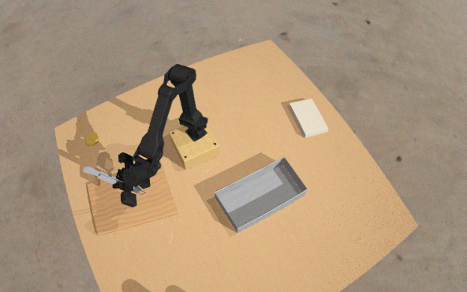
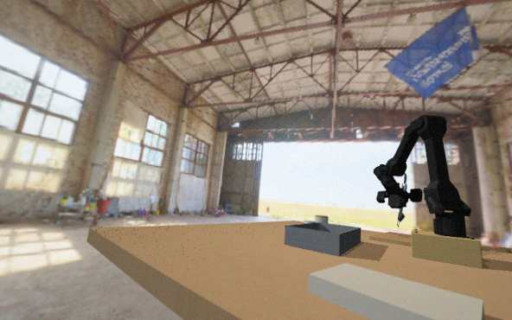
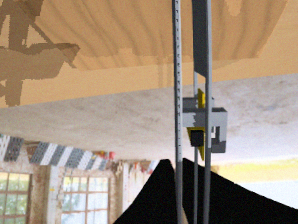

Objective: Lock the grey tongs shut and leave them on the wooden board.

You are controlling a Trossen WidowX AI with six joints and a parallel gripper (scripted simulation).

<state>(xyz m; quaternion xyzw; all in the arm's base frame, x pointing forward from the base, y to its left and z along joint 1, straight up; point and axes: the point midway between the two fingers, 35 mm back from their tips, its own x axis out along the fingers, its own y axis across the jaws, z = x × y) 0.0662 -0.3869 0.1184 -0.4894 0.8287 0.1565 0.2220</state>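
My gripper [image 1: 126, 183] is shut on the grey tongs [image 1: 103, 176] and holds them in the air above the wooden board [image 1: 132, 207]. The two arms of the tongs are squeezed close together. In the wrist view the tongs [image 3: 192, 96] run straight away from me between the fingers, with the hinge block and its yellow part at mid length. In the exterior view the gripper [image 2: 400, 203] hangs well above the table, with the thin tongs [image 2: 400, 216] pointing down from it. The grey roasting tin [image 1: 261, 193] stands empty to the right of the board.
The arm's yellow base block [image 1: 194, 147] stands behind the board. A small yellow disc [image 1: 91, 139] lies at the far left. A pale flat block [image 1: 308, 117] lies at the far right of the table.
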